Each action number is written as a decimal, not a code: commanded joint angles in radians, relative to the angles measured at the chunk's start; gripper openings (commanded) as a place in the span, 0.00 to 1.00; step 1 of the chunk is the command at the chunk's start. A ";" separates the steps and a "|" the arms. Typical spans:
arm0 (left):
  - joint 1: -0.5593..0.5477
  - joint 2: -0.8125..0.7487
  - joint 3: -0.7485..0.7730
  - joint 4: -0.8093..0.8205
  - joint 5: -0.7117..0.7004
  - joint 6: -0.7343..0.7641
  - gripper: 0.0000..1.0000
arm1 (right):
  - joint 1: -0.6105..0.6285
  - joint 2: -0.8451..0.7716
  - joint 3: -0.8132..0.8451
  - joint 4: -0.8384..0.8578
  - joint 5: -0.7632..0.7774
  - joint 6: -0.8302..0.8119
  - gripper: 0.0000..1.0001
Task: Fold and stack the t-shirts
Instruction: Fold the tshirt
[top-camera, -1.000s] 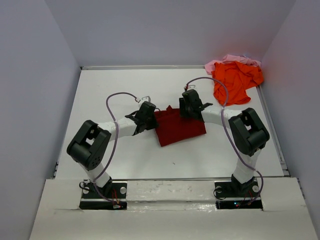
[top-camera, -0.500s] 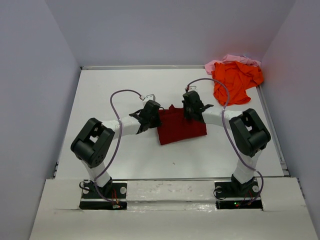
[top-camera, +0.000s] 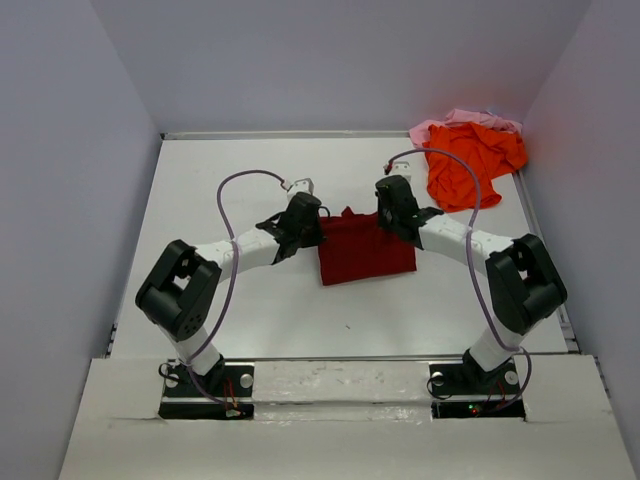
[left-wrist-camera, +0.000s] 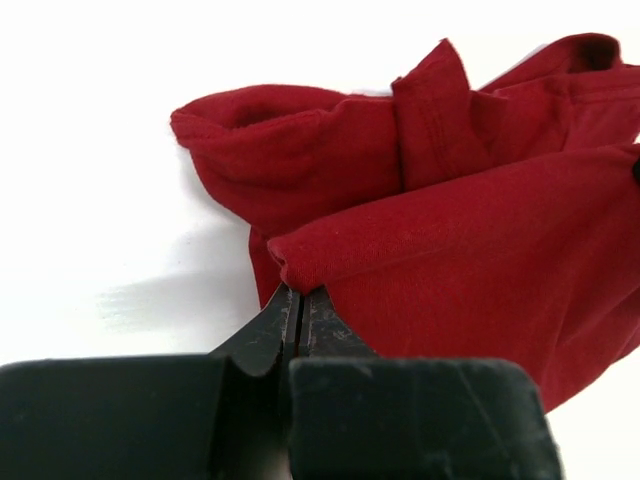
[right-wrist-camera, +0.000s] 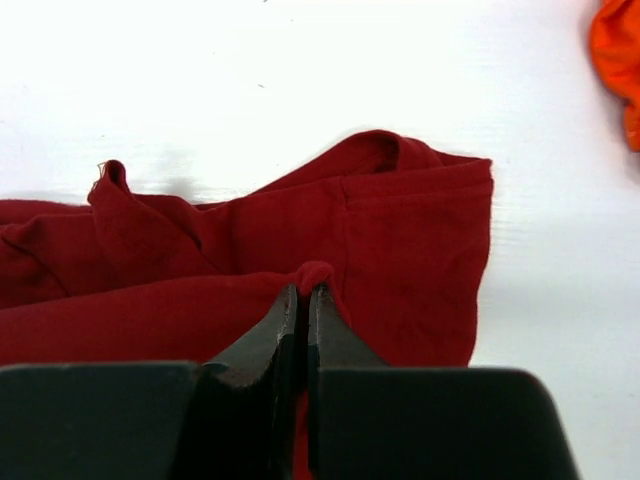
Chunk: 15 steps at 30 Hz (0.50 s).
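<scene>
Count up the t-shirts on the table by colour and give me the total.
dark red t-shirt: 1
orange t-shirt: 1
pale pink t-shirt: 1
Total: 3

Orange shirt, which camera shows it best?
The top external view: the orange shirt shows whole, crumpled at the far right, a pink shirt peeking out behind it. The right wrist view catches only a sliver at its edge; the left wrist view shows none.

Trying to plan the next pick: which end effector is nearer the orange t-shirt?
Right. The right end effector pinches the maroon t-shirt on the side closest to the orange t-shirt; the left end effector pinches its opposite side, farther off.
</scene>
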 joint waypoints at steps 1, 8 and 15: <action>-0.006 -0.053 0.052 -0.013 -0.034 0.036 0.00 | -0.006 -0.065 0.001 -0.006 0.108 -0.001 0.00; -0.006 -0.041 0.101 -0.025 -0.044 0.065 0.00 | -0.006 -0.094 0.008 -0.025 0.191 0.002 0.00; -0.006 -0.013 0.161 -0.036 -0.033 0.087 0.00 | -0.006 -0.119 0.045 -0.023 0.274 -0.017 0.00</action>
